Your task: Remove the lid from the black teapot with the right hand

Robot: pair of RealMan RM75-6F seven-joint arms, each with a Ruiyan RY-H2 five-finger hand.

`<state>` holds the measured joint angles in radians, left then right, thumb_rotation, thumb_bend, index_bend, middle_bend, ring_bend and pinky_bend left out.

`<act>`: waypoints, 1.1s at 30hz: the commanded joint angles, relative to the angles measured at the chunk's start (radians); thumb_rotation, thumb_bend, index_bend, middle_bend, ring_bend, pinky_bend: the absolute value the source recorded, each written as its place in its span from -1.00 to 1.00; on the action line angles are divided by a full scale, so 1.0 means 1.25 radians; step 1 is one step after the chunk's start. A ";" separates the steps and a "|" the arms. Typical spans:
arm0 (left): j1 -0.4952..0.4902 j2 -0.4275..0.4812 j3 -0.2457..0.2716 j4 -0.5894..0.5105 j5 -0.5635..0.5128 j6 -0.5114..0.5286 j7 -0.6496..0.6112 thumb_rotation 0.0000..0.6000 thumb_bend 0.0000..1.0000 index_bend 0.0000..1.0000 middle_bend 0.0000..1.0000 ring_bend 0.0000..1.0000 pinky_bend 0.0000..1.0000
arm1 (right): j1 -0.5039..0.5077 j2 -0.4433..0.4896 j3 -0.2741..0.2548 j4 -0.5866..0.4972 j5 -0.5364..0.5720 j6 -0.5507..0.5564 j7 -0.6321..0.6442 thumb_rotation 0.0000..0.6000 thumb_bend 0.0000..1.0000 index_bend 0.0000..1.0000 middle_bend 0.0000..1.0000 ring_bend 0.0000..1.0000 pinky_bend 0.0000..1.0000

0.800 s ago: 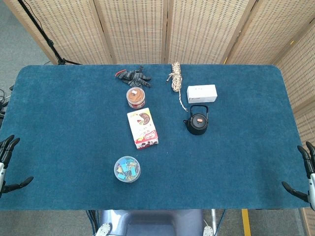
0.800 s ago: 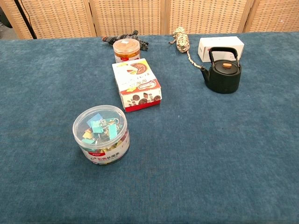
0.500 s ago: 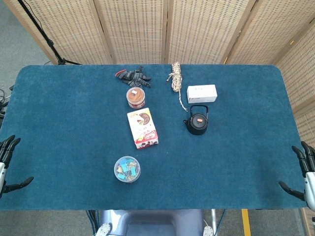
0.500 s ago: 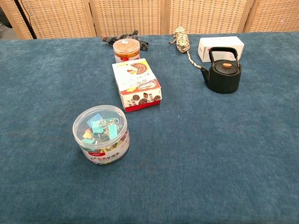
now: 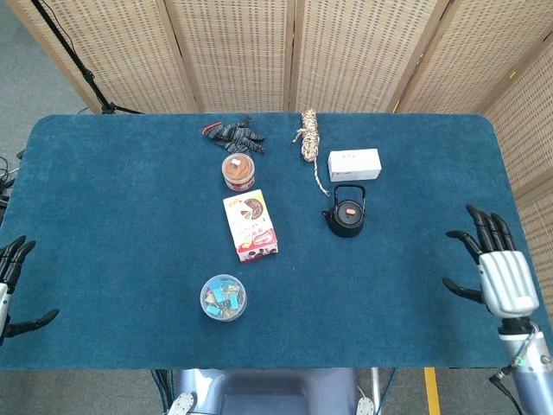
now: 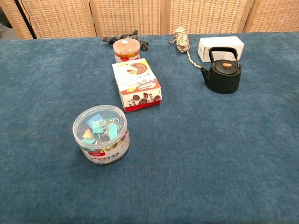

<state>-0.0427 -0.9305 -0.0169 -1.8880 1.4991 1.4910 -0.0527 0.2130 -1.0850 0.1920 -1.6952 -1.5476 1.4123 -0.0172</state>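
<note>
The black teapot (image 5: 347, 216) (image 6: 222, 72) stands right of the table's middle, handle upright, spout pointing left. Its lid (image 6: 226, 66) sits in place and carries a small orange-brown knob (image 5: 350, 207). My right hand (image 5: 495, 266) hovers over the table's right edge, well right of and nearer than the teapot, fingers spread and holding nothing. At the left edge, my left hand (image 5: 10, 290) shows only in part, fingers apart and empty. Neither hand appears in the chest view.
A white box (image 5: 354, 163) lies just behind the teapot, with a coiled rope (image 5: 308, 138) to its left. A snack box (image 5: 250, 226), an orange-lidded jar (image 5: 238, 171), a dark bundle (image 5: 233, 133) and a clear tub of clips (image 5: 224, 297) occupy the centre-left.
My right hand has come inward from the right table edge, now showing fully over the cloth. The left hand, teapot and lid have not moved.
</note>
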 commanded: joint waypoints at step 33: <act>-0.017 0.002 -0.017 -0.007 -0.043 -0.026 0.012 1.00 -0.87 -1.00 -1.00 -1.00 -1.00 | 0.447 -0.313 0.163 0.102 0.672 -0.278 -0.443 1.00 -0.34 -0.20 -1.00 -1.00 -1.00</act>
<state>-0.0638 -0.9285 -0.0384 -1.8964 1.4464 1.4595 -0.0377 0.7646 -1.4684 0.3986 -1.5737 -0.7150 1.0617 -0.5642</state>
